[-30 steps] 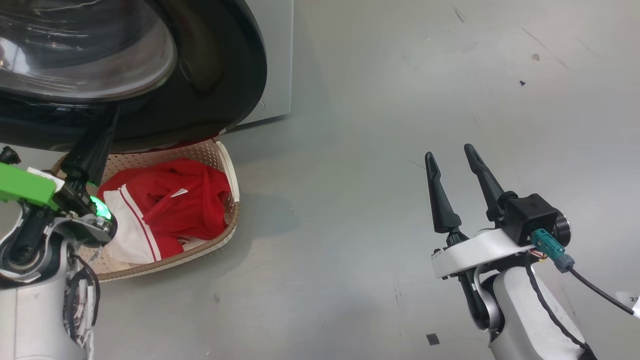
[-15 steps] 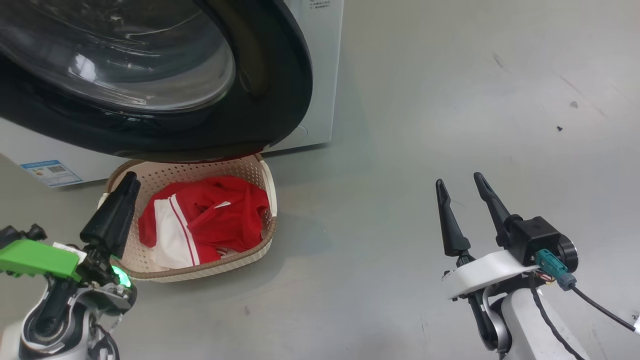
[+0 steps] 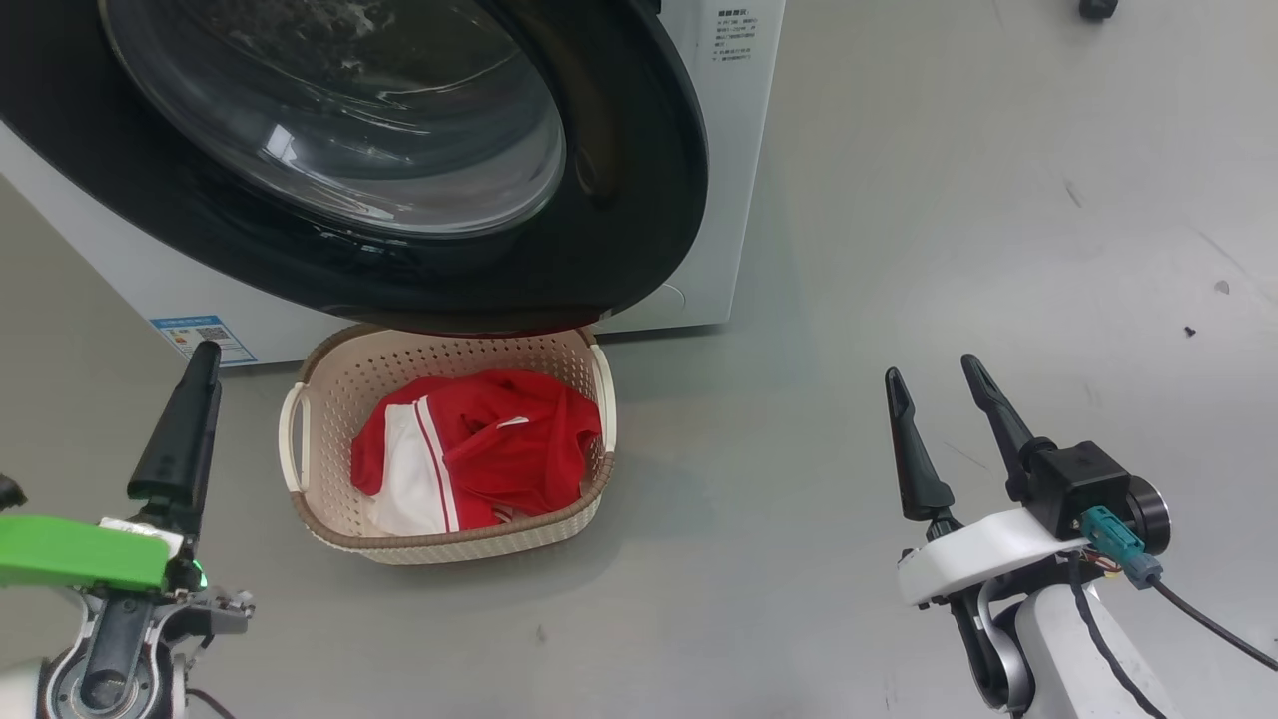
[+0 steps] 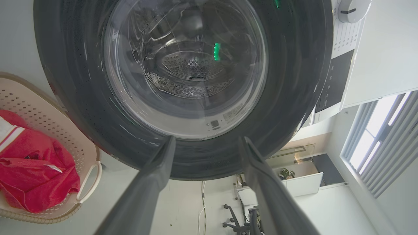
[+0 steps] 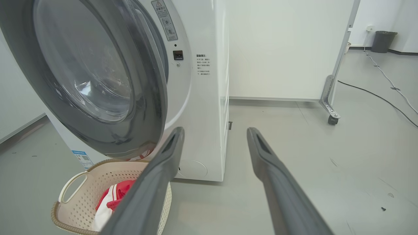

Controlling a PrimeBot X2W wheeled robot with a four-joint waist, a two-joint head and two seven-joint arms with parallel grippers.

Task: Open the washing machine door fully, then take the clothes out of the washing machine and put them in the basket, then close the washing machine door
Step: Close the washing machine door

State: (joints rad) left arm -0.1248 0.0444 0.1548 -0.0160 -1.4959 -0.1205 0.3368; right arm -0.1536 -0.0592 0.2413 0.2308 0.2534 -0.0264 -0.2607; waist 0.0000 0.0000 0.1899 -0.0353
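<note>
The washing machine door (image 3: 619,200), black-rimmed with a clear glass bowl, fills the upper left and hangs over the basket (image 3: 449,547). In the right wrist view the washing machine door (image 5: 98,81) stands at an angle off the white washing machine (image 5: 202,98). Red clothes (image 3: 509,449) with white stripes lie in the cream basket. A thin strip of red shows under the door's lower edge. My left gripper (image 3: 207,352) is left of the basket, open and empty, and its fingers (image 4: 153,176) point at the door's rim. My right gripper (image 3: 931,367) is open and empty over bare floor to the right.
A small blue label (image 3: 205,340) sits low on the machine's front. Behind the machine stands a white panel on a caster (image 5: 330,118), with a dark bin (image 5: 383,40) and a floor cable (image 5: 385,98) beyond. Grey floor stretches to the right.
The head camera has shifted, so the whole picture slid. My left gripper, shut with its tip at the door's lower rim, has come off the door and opened. The right gripper stays open.
</note>
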